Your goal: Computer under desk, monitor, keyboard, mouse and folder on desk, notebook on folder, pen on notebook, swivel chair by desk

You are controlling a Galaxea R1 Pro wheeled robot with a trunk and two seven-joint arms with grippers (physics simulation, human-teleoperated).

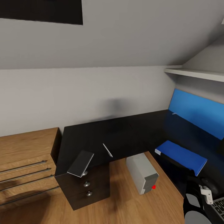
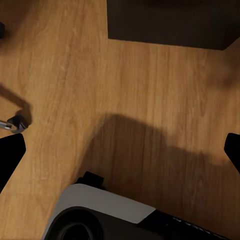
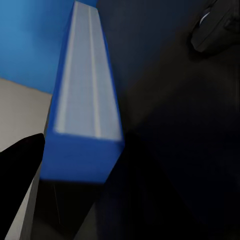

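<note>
Grey walls and a sloped ceiling sat behind the desk point(image 1: 130, 130), an L-shaped unit with a glossy black top and a dark drawer block with round silver knobs; floor was warm oak plank. A low oak chest point(image 1: 28, 161) with long bar handles stood just beside the desk's left end. The computer point(image 1: 142, 172), a light grey boxy tower with a red dot on its front, stood on the floor in the desk's inner corner, partly under the top. The folder point(image 1: 182, 155), flat, bright blue with a white spine, lay on the desk's right wing; a thin pen point(image 1: 107, 150) and a flat grey notebook point(image 1: 81, 163), tilted over the front edge, lay on the left wing. Keyboard point(image 1: 218, 205) corner and dark mouse point(image 3: 215, 30) showed near the right arm. Right gripper point(image 3: 75, 165) hovered at the folder's edge, one dark finger beside it; grip state unclear. Left gripper point(image 2: 120, 155) pointed down at the floor, fingers spread wide, holding nothing.
</note>
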